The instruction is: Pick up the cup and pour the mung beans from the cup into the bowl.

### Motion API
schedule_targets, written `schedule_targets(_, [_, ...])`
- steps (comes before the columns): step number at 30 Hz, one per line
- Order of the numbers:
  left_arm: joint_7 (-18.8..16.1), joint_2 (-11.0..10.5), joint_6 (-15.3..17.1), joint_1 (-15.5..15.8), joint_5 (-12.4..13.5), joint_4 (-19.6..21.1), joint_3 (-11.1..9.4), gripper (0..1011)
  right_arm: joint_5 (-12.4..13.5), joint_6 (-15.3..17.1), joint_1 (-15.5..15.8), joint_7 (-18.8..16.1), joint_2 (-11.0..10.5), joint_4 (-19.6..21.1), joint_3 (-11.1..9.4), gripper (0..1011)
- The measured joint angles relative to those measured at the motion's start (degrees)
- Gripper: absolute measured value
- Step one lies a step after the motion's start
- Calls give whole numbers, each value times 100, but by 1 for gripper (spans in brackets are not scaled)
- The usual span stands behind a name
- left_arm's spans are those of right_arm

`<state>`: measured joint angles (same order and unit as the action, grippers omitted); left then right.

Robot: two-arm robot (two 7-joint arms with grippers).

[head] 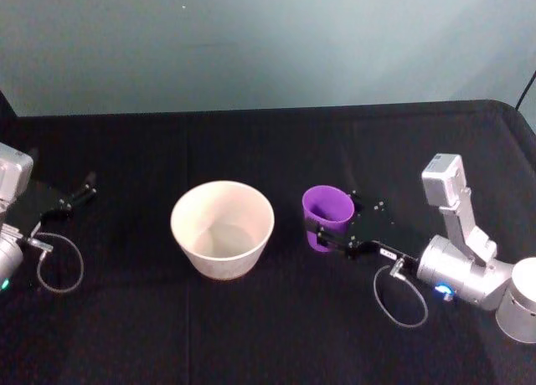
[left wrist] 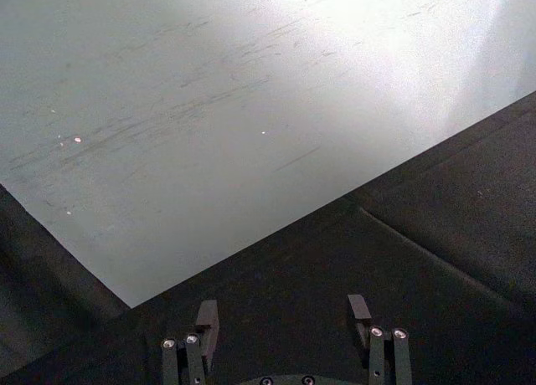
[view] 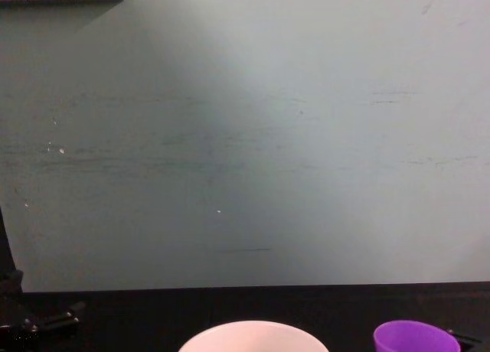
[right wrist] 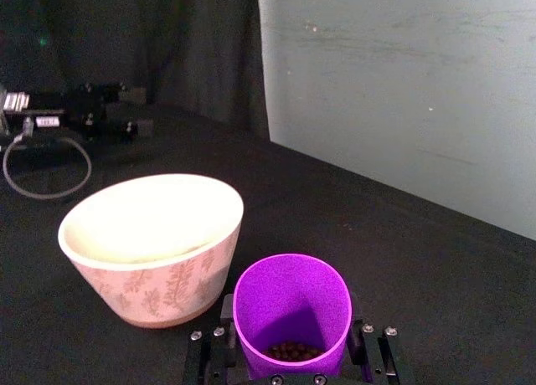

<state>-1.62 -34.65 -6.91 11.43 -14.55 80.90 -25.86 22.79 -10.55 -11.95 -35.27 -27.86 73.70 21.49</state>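
Right gripper (head: 333,222) clasps the purple cup (head: 327,206) in our head view, upright just right of the bowl (head: 251,258); left gripper (head: 79,192) lies parked at the table's (head: 276,335) left edge. Our left wrist view shows its fingers (left wrist: 207,318) spread; our right wrist view shows mung beans (right wrist: 293,350) in the cup's bottom.

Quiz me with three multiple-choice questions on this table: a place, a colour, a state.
1. Where is the cup? A inside the bowl; B right of the bowl, in the right gripper; C behind the bowl.
2. The cup's colour? A purple; B green; C white.
3. Where are the mung beans? A in the bowl; B spilled; C in the cup.
B: the head view shows it beside the bowl, gripped. A: plainly purple. C: the right wrist view shows beans at its bottom. The left gripper rests open at the table's left.
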Motion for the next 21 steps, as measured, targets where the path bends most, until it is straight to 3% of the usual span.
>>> schedule_targets(10, [0,0,0,0,0,0,0,1000,327,391,146,135,-136,521,-240,729])
schedule_targets(20, [0,0,0,0,0,0,0,1000,482,1102,320,485,-622,1962,-521,729])
schedule_targets(21, [0,0,0,-1,0,0,0,1000,482,1102,320,485,-622,1962,-521,729])
